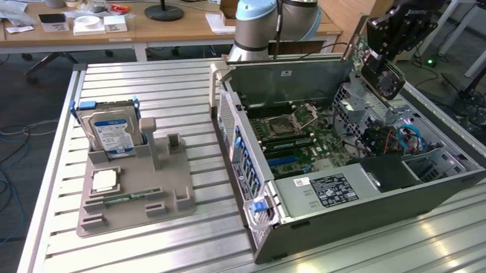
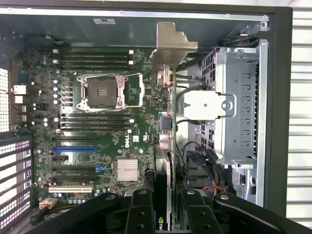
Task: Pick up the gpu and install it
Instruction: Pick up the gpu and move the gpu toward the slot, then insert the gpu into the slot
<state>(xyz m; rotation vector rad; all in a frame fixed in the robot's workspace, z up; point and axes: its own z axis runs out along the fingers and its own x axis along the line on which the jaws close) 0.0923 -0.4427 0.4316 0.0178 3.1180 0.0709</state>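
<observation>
Hand state: the hand is standing partly closed, its two black fingers pressing on either side of the card. It is holding the gpu.
Gpu location: the gpu, a thin flat dark expansion card with a round fan on its black face and a silver metal end bracket, is hanging in the hand over the far part of the open case, at the exterior view's right. It appears clear of the case.
Case: the dark grey metal computer tower is lying on its side on the slatted aluminium desk, with its green motherboard facing up.
Slot zone: the long blue expansion slot and the black slots beside it are sitting empty on the motherboard, near the perforated rear panel.
Key relation: the slots are lying below the card, nearer and toward the exterior view's left, well apart from it.
Long axis: the card is showing edge-on in the wrist view, running away from the hand with the bracket at its far end. Judged from that view, its edge is crossing the slots' run rather than lying along it.
Other item: the silver hard drive with a blue-white label is standing in a grey plastic holder, well apart at the exterior view's left.
Progress: the gpu is lifted and not yet seated.
</observation>
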